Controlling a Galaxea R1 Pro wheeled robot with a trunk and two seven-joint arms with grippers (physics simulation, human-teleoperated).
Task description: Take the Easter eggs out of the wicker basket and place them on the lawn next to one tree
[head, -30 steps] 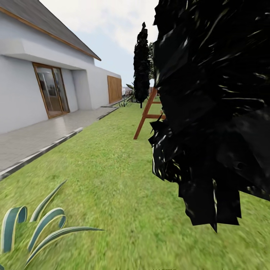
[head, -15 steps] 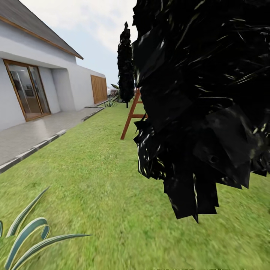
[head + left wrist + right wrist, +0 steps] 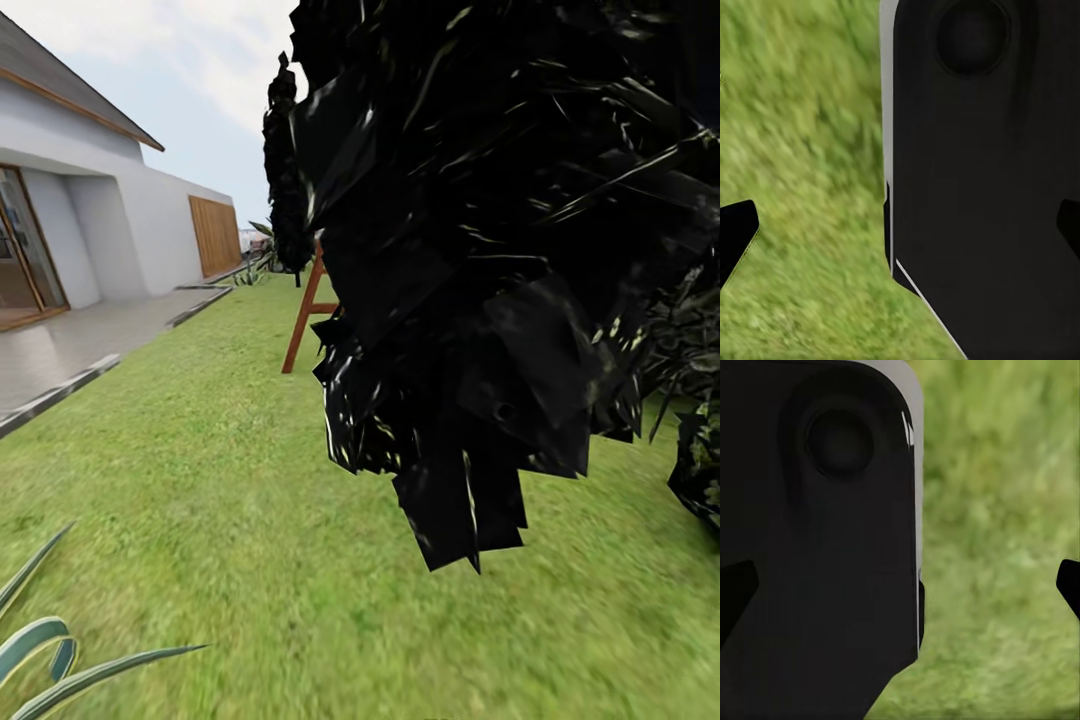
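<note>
Head view faces forward along lawn (image 3: 230, 480), dark tree crown (image 3: 480, 250) very near lens. Both wrist views look down, close over same grass.

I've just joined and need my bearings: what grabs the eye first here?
A huge black leafy mass hangs close at the head view's right, above the lawn. Behind its left edge leans a red-brown wooden frame; a white house with paved patio runs along the left.

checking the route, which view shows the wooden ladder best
The head view: the ladder stands on the lawn, partly behind a dark tree crown. Both wrist views show just blurred grass and dark robot body.
</note>
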